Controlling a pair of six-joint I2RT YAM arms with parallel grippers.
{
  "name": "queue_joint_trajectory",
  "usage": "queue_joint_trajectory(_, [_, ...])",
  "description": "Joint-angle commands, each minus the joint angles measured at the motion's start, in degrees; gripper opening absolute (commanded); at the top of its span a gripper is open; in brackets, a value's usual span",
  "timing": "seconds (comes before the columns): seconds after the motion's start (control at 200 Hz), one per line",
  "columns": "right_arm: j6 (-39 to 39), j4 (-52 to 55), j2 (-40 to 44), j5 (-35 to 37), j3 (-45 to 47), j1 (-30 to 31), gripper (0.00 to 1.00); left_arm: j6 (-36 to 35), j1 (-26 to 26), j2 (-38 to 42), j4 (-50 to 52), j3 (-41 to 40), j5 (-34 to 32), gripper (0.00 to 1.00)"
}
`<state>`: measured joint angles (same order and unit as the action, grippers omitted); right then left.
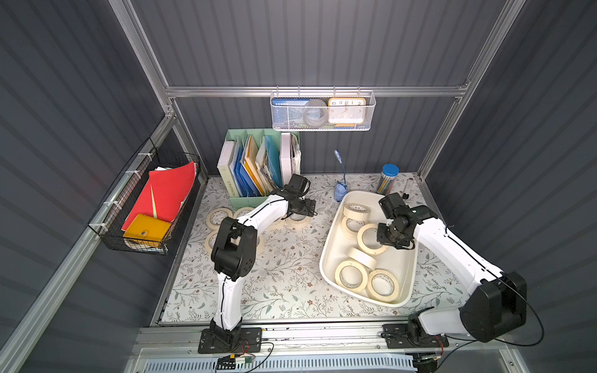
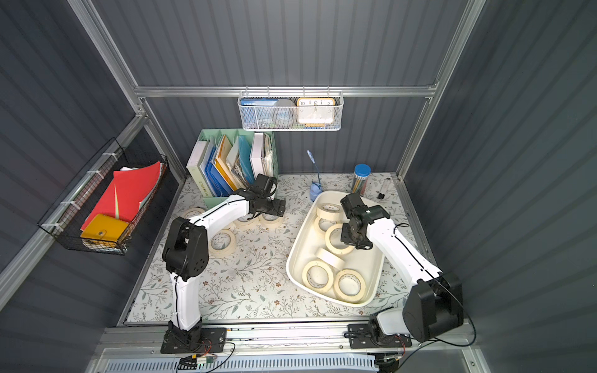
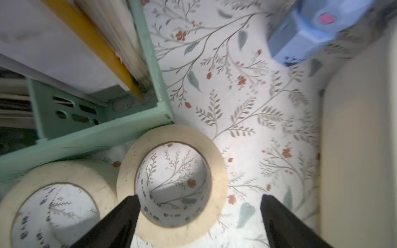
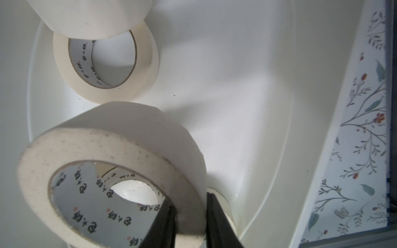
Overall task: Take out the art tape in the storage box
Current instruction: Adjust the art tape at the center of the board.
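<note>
A: Your right gripper [image 4: 190, 200]?
B: Clamped on one cream art tape [image 4: 129, 133] ring's wall, inside the glossy white storage box [image 4: 268, 107].
A: Your left gripper [image 3: 199, 197]?
B: Jaws wide, holding nothing, over a matte roll [image 3: 171, 134] lying flat outside the box.

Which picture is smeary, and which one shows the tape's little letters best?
Left wrist view: the blue lamp base and green organizer look blurred, and a shadow lies inside the roll. Right wrist view: sharpest, the print inside the held roll shows clearly. Both top views: crisp, but too far for letters.
</note>
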<state>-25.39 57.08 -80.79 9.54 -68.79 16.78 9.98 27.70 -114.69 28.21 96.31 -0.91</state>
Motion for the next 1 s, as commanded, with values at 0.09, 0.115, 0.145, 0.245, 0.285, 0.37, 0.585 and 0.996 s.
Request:
queue_joint_trajectory(0.09, [1.68,-1.62,-5.02,-0.48,-6.21,0.27,0.0,2.1,4.1,6.46,2.79,2.08,8.09,0.93])
queue_joint_trajectory(0.115, [1.66,-1.83,-5.72,-0.84,-6.91,0.42,0.0,2.47,4.7,6.69,3.07,2.37,8.96,0.93])
queue_joint_trajectory(0.145, [1.67,-2.03,-6.52,-1.22,-7.71,0.68,0.0,3.05,5.21,6.89,3.09,2.49,10.13,0.93])
queue_joint_trajectory(0.245, [1.69,-2.75,-8.85,-1.87,-10.33,1.97,0.0,4.64,7.11,7.37,2.92,2.63,12.78,0.93])
queue_joint_trajectory(0.285, [1.66,-2.9,-9.75,-2.01,-11.31,2.52,0.0,5.11,7.88,7.31,2.82,2.64,13.49,0.92])
queue_joint_trajectory(0.37, [1.6,-2.91,-11.23,-2.07,-13.12,3.49,0.0,5.37,9.56,7.03,3.52,3.14,13.99,0.92])
queue_joint_trajectory(0.585, [1.32,-3.52,-13.9,-2.15,-16.16,5.27,0.0,4.19,12.25,4.68,6.68,4.79,12.86,0.91])
queue_joint_trajectory(0.996, [0.21,-3.33,-12.75,-3.25,-16.79,8.26,0.0,2.57,12.33,-1.18,6.58,6.2,8.25,0.86])
